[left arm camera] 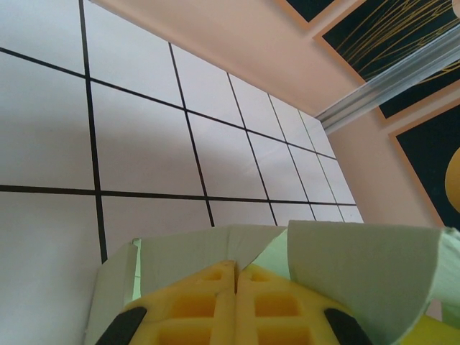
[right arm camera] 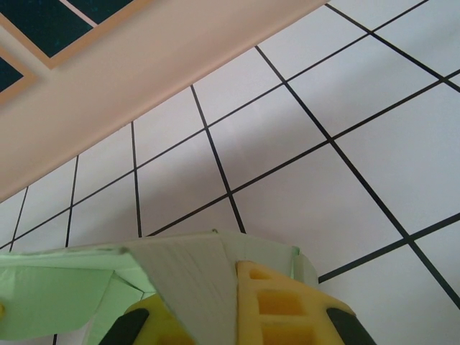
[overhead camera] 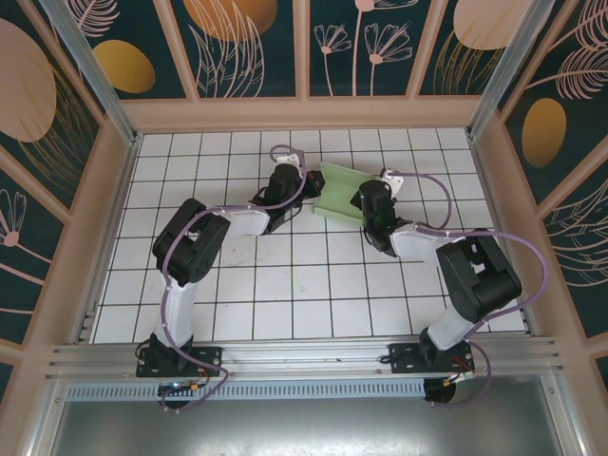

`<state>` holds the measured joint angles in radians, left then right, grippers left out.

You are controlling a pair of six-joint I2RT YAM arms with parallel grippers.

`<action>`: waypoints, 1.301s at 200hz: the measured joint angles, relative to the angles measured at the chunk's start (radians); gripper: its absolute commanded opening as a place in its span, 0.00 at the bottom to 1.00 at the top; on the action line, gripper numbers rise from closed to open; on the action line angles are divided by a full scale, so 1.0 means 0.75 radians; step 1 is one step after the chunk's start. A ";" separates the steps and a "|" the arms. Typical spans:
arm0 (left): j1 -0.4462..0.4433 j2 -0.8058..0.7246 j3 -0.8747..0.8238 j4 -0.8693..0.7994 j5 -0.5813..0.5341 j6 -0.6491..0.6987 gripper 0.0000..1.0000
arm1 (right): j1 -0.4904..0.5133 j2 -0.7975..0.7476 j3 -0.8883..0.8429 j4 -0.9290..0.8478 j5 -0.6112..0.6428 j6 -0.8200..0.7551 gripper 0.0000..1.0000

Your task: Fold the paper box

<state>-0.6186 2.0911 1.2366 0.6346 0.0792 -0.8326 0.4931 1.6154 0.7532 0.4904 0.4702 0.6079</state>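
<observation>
On my overhead feed the left arm (overhead camera: 190, 249) stands at the near left of the white tiled desk (overhead camera: 285, 285), elbow bent, its forearm angled away and to the right so that the wrist ends against the left edge of the box (overhead camera: 340, 195). From the left wrist camera I see the two yellow fingers (left arm camera: 219, 295) pressed together with only a thin dark seam between them, so the left jaws are closed. The box (left arm camera: 359, 273) folds in right at their tips and looks nipped there, with one flap standing at one side and a larger curved flap draped over the other finger's edge. Beyond it lie bare tiles and the peach wall (left arm camera: 287, 65). The box itself sits in the far half of the desk, a little right of centre, between the two wrists and near the back wall. Overhead it shows as a mint-green panel tilted on a slant, and I cannot tell whether its lower edge touches the tiles. On the right wrist camera a flap of the box (right arm camera: 190, 277) runs down between the fingers (right arm camera: 287, 284), hiding most of one, with the other tight beside it, so the right jaws are pinching that flap. More green card spreads away to the side. The right arm (overhead camera: 480, 275) comes in from the near right, elbow bent, its dark wrist lying over the box's right edge.
</observation>
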 measured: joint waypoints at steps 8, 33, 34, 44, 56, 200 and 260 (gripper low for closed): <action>-0.002 -0.005 -0.015 0.014 0.001 -0.005 0.00 | 0.003 -0.001 -0.019 0.029 0.000 -0.004 0.00; -0.005 -0.023 -0.064 0.048 0.003 -0.007 0.00 | 0.021 -0.016 -0.097 0.137 -0.001 -0.034 0.00; -0.005 -0.024 -0.066 0.049 0.003 -0.007 0.00 | 0.022 -0.017 -0.102 0.142 0.000 -0.034 0.00; -0.006 -0.029 -0.087 0.067 0.003 -0.010 0.00 | 0.034 -0.025 -0.133 0.179 0.000 -0.046 0.00; -0.006 -0.032 -0.108 0.081 0.007 -0.014 0.00 | 0.046 -0.030 -0.170 0.215 0.000 -0.062 0.00; -0.006 -0.086 -0.314 0.272 0.003 0.028 0.00 | 0.188 -0.055 -0.403 0.640 0.028 -0.345 0.43; -0.006 -0.100 -0.367 0.306 -0.024 0.104 0.00 | 0.251 -0.239 -0.557 0.827 0.005 -0.476 0.71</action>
<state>-0.6228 2.0159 0.9611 0.8642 0.0608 -0.7547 0.6811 1.4361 0.3351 1.1107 0.4736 0.2508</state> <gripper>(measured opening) 0.041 0.699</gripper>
